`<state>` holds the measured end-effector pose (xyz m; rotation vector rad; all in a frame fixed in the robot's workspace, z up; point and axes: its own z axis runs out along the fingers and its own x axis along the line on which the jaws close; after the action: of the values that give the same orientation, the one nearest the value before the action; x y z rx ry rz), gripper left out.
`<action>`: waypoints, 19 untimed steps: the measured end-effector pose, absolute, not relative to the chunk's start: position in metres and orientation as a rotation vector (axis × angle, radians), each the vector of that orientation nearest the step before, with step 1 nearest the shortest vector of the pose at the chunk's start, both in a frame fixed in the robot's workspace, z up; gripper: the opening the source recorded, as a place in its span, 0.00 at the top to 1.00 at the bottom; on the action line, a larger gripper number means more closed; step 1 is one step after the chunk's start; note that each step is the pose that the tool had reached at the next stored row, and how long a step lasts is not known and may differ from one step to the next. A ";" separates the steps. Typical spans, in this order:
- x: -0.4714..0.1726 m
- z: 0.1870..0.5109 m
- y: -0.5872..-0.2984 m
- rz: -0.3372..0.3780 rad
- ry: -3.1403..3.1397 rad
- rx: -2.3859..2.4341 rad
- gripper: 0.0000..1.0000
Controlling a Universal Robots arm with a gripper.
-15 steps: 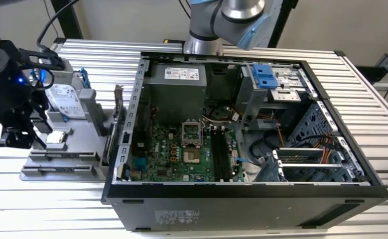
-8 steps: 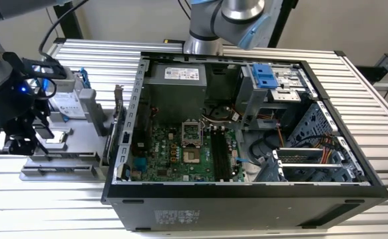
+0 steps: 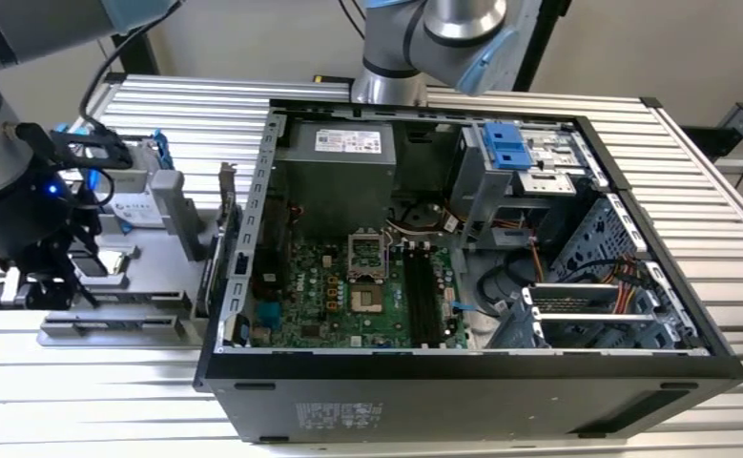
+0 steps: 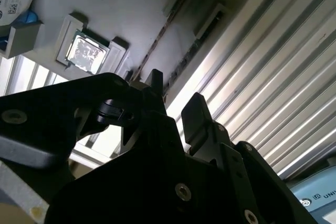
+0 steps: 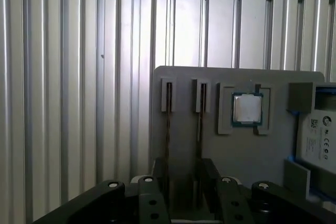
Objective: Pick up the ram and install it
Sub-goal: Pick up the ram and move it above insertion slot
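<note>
Two thin dark ram sticks stand on edge in parallel slots of a grey holder plate (image 5: 236, 156): one ram (image 5: 168, 121) and a second ram (image 5: 200, 124), also seen in the second wrist view as ram (image 4: 160, 35) and ram (image 4: 191, 51). My gripper (image 5: 184, 179) hovers over the near ends of these sticks, open, with nothing between its black fingers (image 5: 158, 174). Both fingertips stand apart in the second wrist view, gripper (image 4: 176, 98). In the exterior view the gripper (image 3: 43, 289) hangs at the holder plate (image 3: 104, 329), on the exterior view's left of the open computer case (image 3: 473, 367).
On the holder lie a square silver processor chip (image 5: 247, 109) and a labelled hard drive (image 5: 319, 137) with blue tabs. The green motherboard (image 3: 345, 296) with black memory slots (image 3: 420, 296) lies inside the case. A second arm's base (image 3: 397, 57) stands behind the case. Ribbed aluminium table (image 5: 79, 103) surrounds everything.
</note>
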<state>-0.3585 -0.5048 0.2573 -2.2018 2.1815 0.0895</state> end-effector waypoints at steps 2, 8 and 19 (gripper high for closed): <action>-0.359 0.253 -0.506 0.089 2.182 -2.201 0.00; -0.359 0.243 -0.507 0.089 2.190 -2.193 0.00; -0.359 0.223 -0.507 0.090 2.214 -2.169 0.00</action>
<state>-0.3586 -0.5072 0.2232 -2.1693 2.2137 0.0897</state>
